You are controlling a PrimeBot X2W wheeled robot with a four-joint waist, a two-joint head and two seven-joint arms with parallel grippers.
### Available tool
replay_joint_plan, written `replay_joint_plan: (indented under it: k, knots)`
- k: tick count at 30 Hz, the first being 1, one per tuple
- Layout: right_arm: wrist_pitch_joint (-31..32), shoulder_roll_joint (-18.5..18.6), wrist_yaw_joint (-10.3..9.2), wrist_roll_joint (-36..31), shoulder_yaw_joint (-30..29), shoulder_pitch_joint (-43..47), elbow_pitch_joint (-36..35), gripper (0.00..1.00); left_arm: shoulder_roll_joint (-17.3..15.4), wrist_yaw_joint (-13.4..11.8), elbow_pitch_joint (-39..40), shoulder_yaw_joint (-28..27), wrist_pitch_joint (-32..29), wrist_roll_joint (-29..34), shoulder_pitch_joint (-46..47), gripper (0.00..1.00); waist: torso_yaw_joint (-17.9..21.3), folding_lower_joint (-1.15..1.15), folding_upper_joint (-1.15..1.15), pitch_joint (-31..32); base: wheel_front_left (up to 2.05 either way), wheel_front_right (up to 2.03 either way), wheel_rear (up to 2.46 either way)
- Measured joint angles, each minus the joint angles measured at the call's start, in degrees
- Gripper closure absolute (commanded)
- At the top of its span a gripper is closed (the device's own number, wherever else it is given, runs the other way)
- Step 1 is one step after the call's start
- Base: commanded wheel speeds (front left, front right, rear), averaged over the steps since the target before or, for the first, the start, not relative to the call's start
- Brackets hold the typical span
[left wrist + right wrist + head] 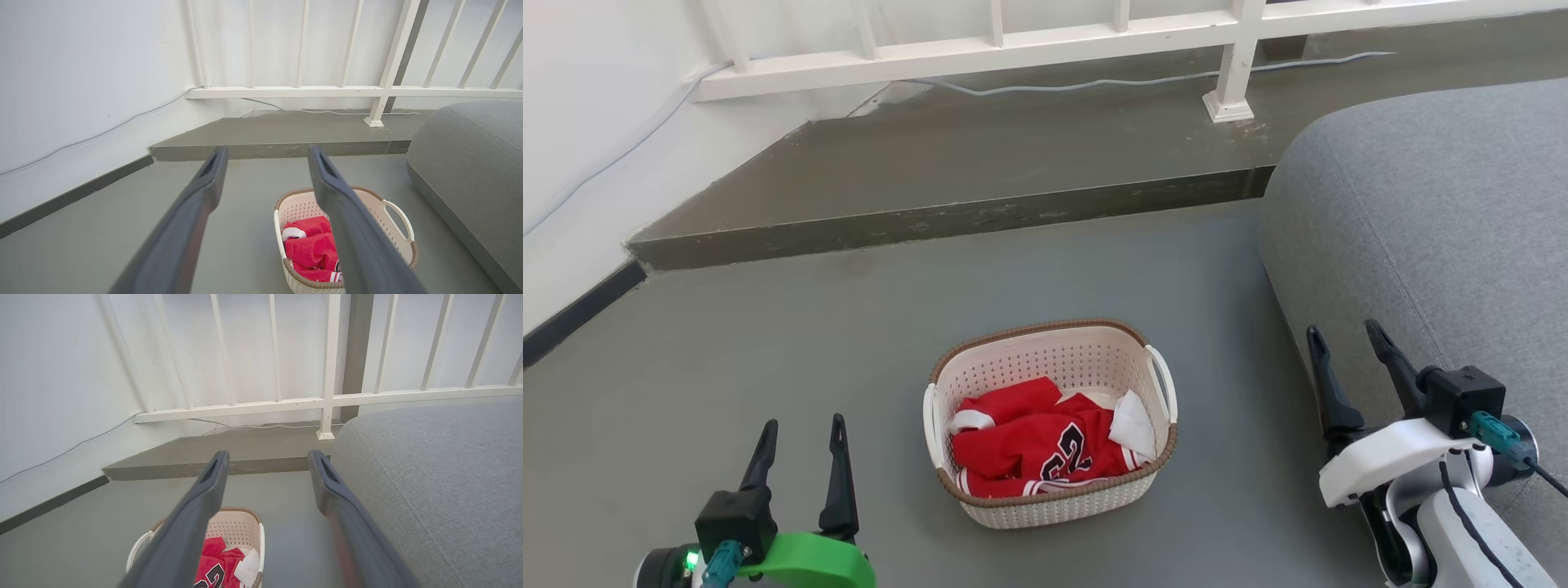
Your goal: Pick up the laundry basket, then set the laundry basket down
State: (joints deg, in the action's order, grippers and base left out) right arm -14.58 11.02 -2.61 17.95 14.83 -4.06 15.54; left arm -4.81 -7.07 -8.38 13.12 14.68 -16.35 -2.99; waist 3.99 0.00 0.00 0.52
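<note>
Head view: laundry basket (1054, 359) upright, handles (1164, 384) left and right.

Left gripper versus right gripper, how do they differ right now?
The left gripper sits on a green housing; the right gripper sits on a white housing. The left gripper hangs over floor left of the basket; the right gripper is right of it, in front of the grey sofa in the head view. Shared: both have dark fingers, stand open, hold nothing and are apart from the basket.
</note>
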Motion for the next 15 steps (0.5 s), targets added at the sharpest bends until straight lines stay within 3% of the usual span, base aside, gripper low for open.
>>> replay_joint_plan:
  k: [15]
  knots:
    - [0.00,0.05,-0.10,-0.41,-0.71,1.62,-2.94,0.00,0.45,-0.01,2.37,-0.25,0.00,0.53,-2.10,0.00,-0.14,0.00,0.00,-0.29,0.00,0.00,0.00]
